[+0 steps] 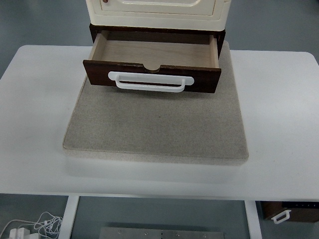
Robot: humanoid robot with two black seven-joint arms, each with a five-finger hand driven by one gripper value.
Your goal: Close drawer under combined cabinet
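A dark brown wooden drawer [152,74] stands pulled out from under a cream cabinet [157,11] at the top of the top view. Its pale wooden inside [154,52] holds nothing that I can see. A white handle [150,82] runs across the drawer's front panel. Neither of my hands nor arms shows in the picture.
The cabinet and drawer sit on a grey-beige mat [157,124] laid on a white table [40,109]. Below the table's near edge lie white cables [35,226] on the floor at left and a brown box with a white handle [286,213] at right.
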